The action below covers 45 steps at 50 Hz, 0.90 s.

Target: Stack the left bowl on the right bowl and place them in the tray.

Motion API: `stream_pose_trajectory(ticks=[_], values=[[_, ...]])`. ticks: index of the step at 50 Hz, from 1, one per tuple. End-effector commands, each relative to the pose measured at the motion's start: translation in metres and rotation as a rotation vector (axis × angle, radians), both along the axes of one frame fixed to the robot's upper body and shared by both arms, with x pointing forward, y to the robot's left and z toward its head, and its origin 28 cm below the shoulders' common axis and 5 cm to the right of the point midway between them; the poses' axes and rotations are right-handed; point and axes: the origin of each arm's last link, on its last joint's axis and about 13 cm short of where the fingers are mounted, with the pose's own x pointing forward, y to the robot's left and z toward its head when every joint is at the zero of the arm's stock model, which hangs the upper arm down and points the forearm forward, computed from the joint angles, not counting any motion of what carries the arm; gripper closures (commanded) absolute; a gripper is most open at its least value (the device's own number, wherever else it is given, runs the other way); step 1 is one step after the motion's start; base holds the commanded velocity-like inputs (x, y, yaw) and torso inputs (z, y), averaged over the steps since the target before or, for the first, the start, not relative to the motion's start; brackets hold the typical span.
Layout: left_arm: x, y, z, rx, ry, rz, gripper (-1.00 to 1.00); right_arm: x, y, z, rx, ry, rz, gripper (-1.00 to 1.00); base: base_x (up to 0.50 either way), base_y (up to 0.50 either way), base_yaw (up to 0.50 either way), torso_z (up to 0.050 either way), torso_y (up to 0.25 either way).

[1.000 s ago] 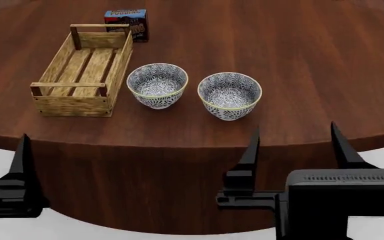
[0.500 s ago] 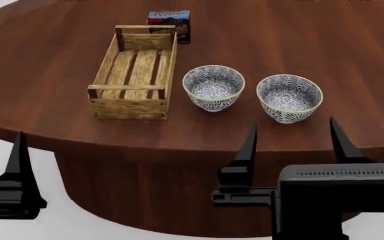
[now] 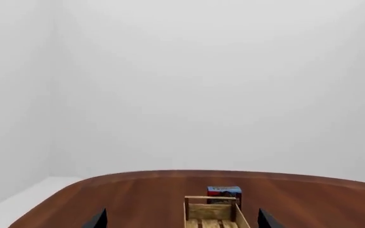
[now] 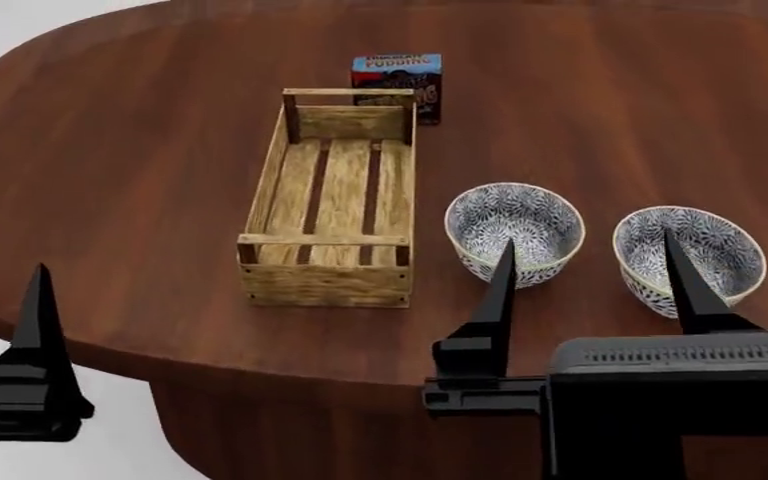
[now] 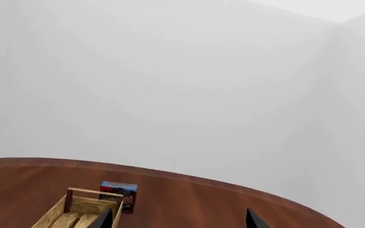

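Observation:
Two blue-and-white patterned bowls stand upright side by side on the table: the left bowl (image 4: 515, 230) and the right bowl (image 4: 690, 256). The light-wood tray (image 4: 324, 285) lies to the left of them, empty. My right gripper (image 4: 587, 292) is open and empty at the near table edge, its fingers in front of the two bowls. One finger (image 4: 40, 335) of the left gripper shows at the near left, off the table. In the wrist views my left gripper (image 3: 181, 223) and right gripper (image 5: 180, 221) stand wide open, and the tray's far end (image 3: 210, 212) (image 5: 86, 205) shows.
A blue-and-brown pudding box (image 4: 398, 86) (image 3: 224, 191) (image 5: 119, 192) stands upright just behind the tray's far end. The round dark-wood table (image 4: 144, 150) curves away at the near left edge. Plain white walls lie beyond it.
The head view has shifted: tray, bowls and box now sit further right and lower in it. Both grippers keep their place in the view and stay open.

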Motion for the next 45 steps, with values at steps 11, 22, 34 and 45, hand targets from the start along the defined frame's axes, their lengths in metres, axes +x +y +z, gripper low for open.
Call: stream_pose_trajectory(ticks=[11, 22, 34, 45], values=[[0.0012, -0.0016, -0.0020, 0.013, -0.001, 0.001, -1.00, -0.0010, -0.0007, 0.0001, 0.001, -0.013, 0.002, -1.00, 0.50, 0.08, 0.00, 0.000, 0.000], [-0.0010, -0.0019, -0.0003, 0.017, -0.005, 0.002, -1.00, -0.0016, -0.0001, 0.0007, -0.008, -0.010, 0.003, -1.00, 0.50, 0.00, 0.00, 0.000, 0.001], [-0.0009, -0.0018, -0.0005, 0.018, -0.006, -0.001, -1.00, -0.0016, -0.0009, 0.0008, 0.007, -0.015, -0.012, -1.00, 0.50, 0.00, 0.00, 0.000, 0.000], [-0.0005, -0.0030, -0.0013, 0.029, -0.006, -0.001, -1.00, -0.0011, -0.0034, -0.0001, 0.043, -0.006, -0.037, -1.00, 0.50, 0.00, 0.00, 0.000, 0.001]])
